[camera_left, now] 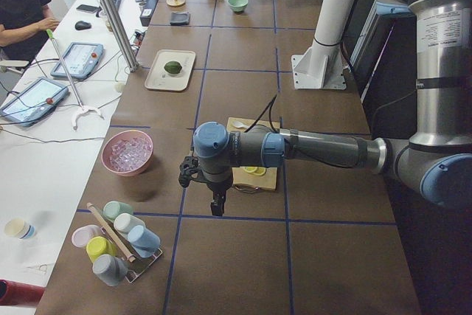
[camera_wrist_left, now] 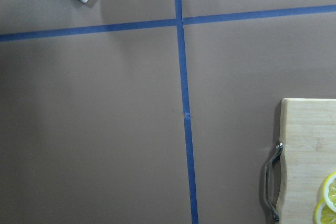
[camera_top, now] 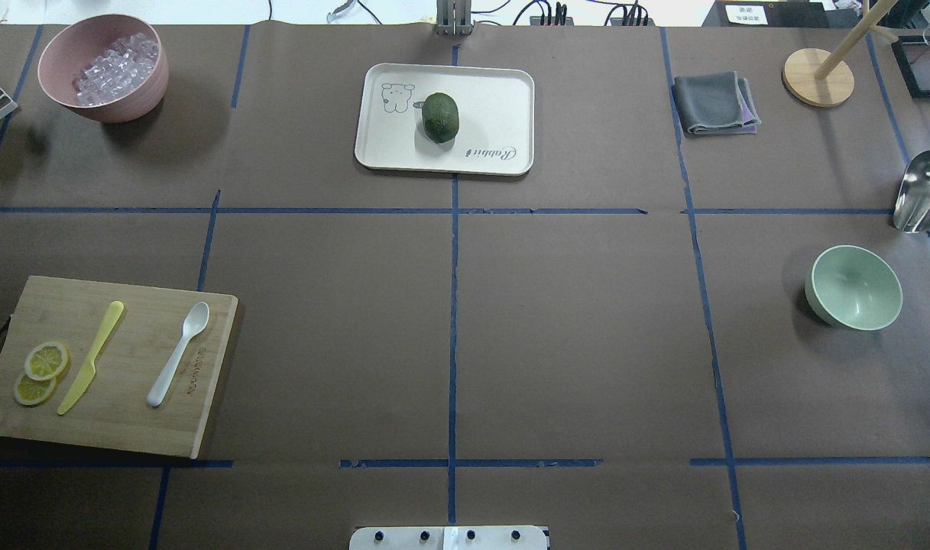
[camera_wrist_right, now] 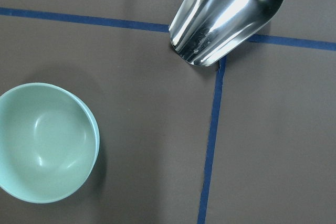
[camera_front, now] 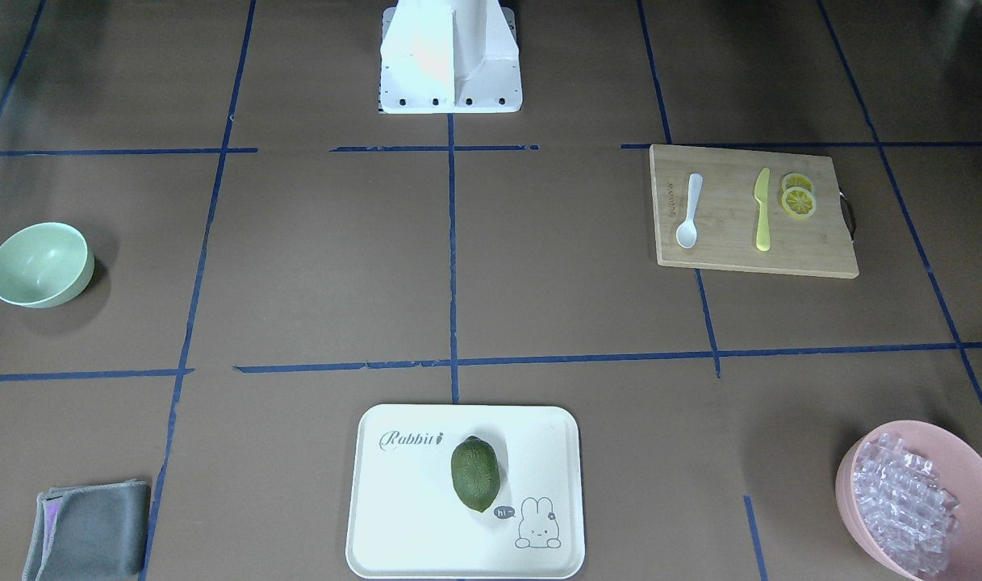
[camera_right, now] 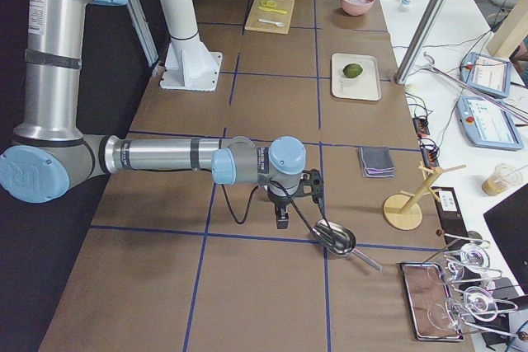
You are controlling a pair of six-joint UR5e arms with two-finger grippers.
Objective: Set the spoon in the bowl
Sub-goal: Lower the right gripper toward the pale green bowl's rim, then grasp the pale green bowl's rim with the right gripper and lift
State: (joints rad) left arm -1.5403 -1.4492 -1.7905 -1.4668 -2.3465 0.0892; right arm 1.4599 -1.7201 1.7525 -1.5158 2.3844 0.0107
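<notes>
Overhead view, bearings taken from the centre of the counter (camera_top: 571,344), which is brown paper gridded with blue tape.

- One spoon (camera_top: 178,353): white smooth plastic, oval head, flat handle. It lies at 8 o'clock on a bamboo cutting board (camera_top: 128,428), head toward 12.
- On the same board, at the spoon's 9 o'clock: one yellow plastic knife (camera_top: 90,357) and two overlapping lemon slices (camera_top: 46,360).
- One bowl (camera_top: 853,287): mint green, round, its glossy inside showing whole. It sits at 3 o'clock, well apart from the spoon.
- One pink bowl (camera_top: 121,99) at 10 o'clock, heaped with clear ice-like cubes (camera_top: 117,65).
- One cream tray (camera_top: 495,114) at 12 o'clock, carrying one pebbled dark-green fruit (camera_top: 440,117).
- One folded grey cloth (camera_top: 713,103) at 2 o'clock.
- One polished steel scoop (camera_top: 923,191) at the mint bowl's 1 o'clock.

The left tool (camera_left: 216,201) and right tool (camera_right: 281,218) show only in the side views. I cannot tell how far open either one is, but neither has hold of anything.
</notes>
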